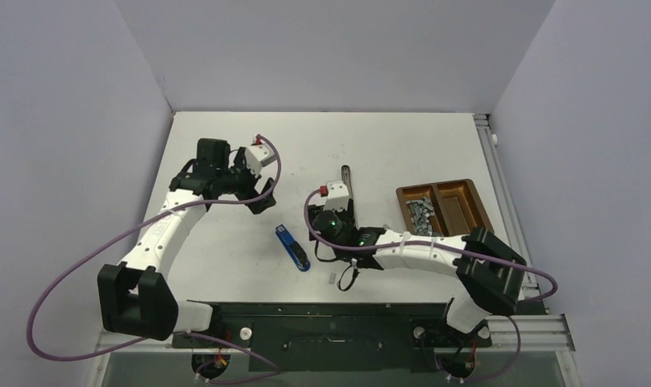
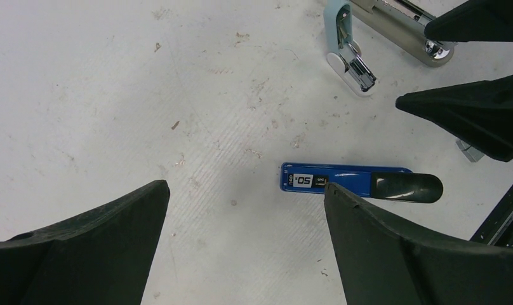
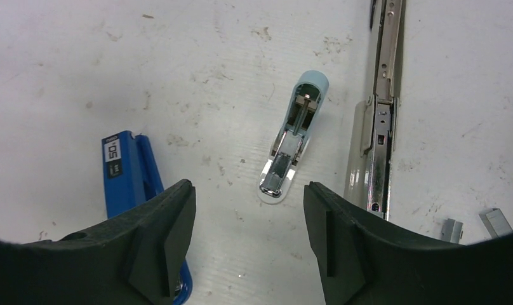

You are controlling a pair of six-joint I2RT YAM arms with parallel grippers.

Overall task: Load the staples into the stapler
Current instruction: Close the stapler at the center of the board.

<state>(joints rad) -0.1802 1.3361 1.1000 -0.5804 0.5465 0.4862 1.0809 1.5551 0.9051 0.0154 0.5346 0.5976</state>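
A long cream and chrome stapler [image 3: 376, 136] lies opened out flat on the table, its bare rail showing; it also shows in the top view [image 1: 346, 173]. Left of it lies a small pale blue stapler [image 3: 296, 136] with a chrome front. My right gripper [image 3: 249, 185] hangs open just short of that small stapler, nothing between its fingers. Two loose staples [image 3: 497, 222] lie by its right finger. More staples [image 1: 420, 213] lie in the left half of a brown tray [image 1: 467, 203]. My left gripper [image 2: 244, 185] is open over bare table, beside a blue stapler [image 2: 343, 181].
The blue stapler [image 1: 292, 247] lies between the two grippers, near the front. One loose staple strip [image 1: 332, 277] sits by the black base rail [image 1: 330, 322]. The tray stands at the right edge of the table. Grey walls enclose the table.
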